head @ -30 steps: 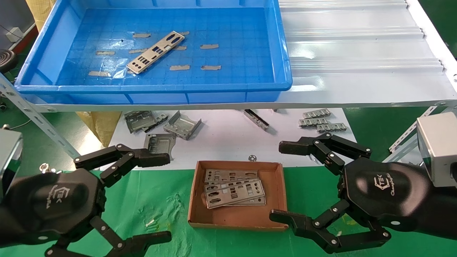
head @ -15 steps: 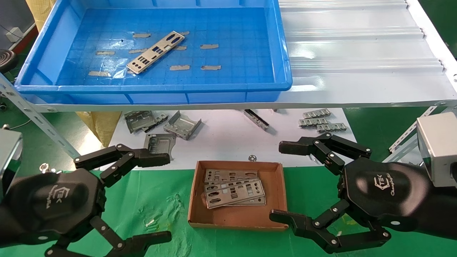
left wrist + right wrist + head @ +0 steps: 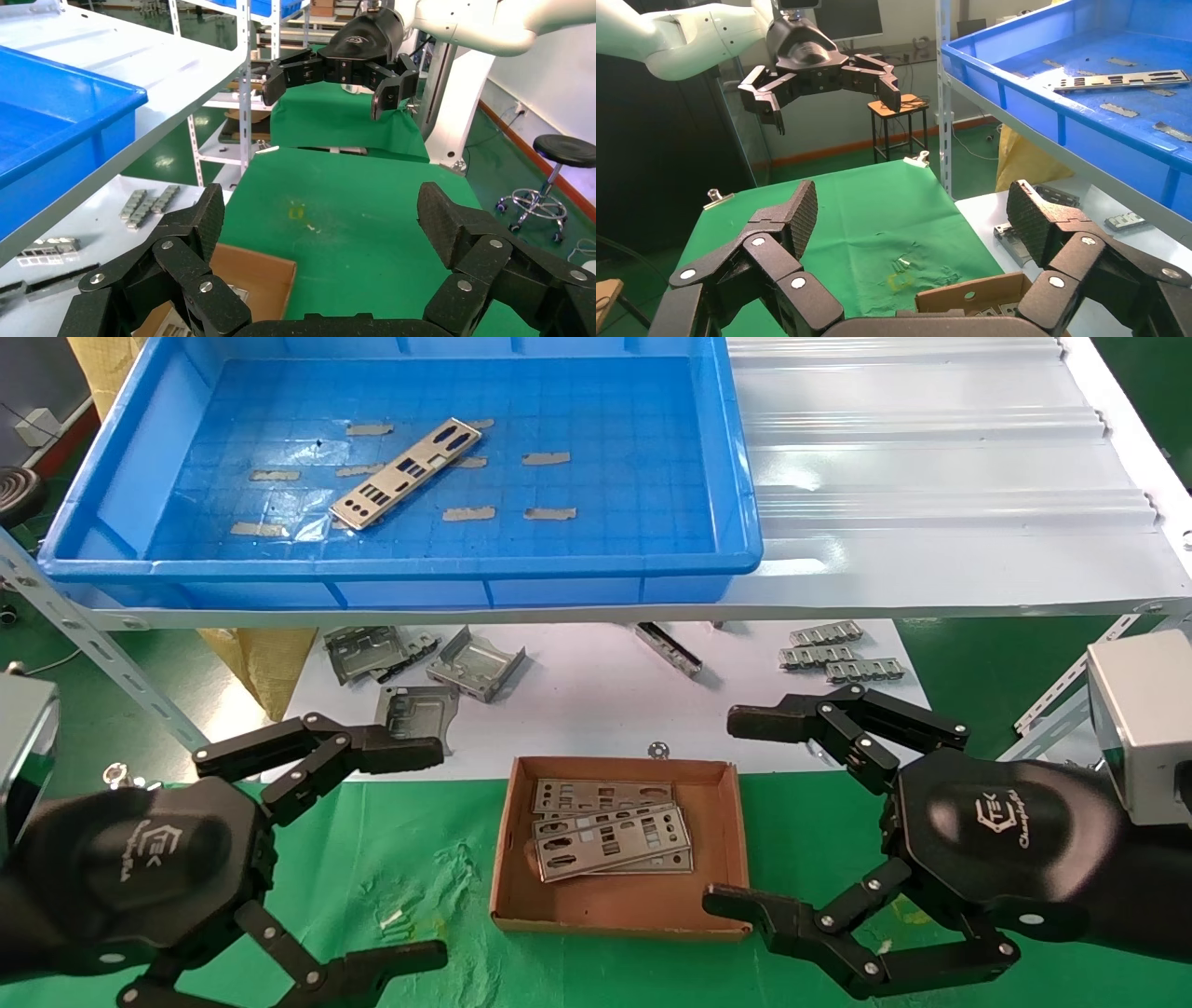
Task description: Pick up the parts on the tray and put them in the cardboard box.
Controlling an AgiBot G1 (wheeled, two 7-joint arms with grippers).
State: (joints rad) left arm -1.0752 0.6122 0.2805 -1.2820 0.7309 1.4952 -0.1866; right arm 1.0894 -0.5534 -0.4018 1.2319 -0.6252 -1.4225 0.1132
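One silvery punched plate (image 3: 406,474) lies at an angle on the floor of the blue tray (image 3: 400,565) on the upper shelf; it also shows in the right wrist view (image 3: 1123,79). The cardboard box (image 3: 620,911) sits on the green cloth below and holds several plates (image 3: 610,840). My left gripper (image 3: 424,854) is open and empty, left of the box. My right gripper (image 3: 740,812) is open and empty, right of the box. Both hover high, about level with the tray.
A white corrugated sheet (image 3: 931,477) covers the shelf right of the tray. Under the shelf, grey bent brackets (image 3: 424,668) and ridged strips (image 3: 838,654) lie on white paper. A slotted shelf post (image 3: 84,635) stands at the left.
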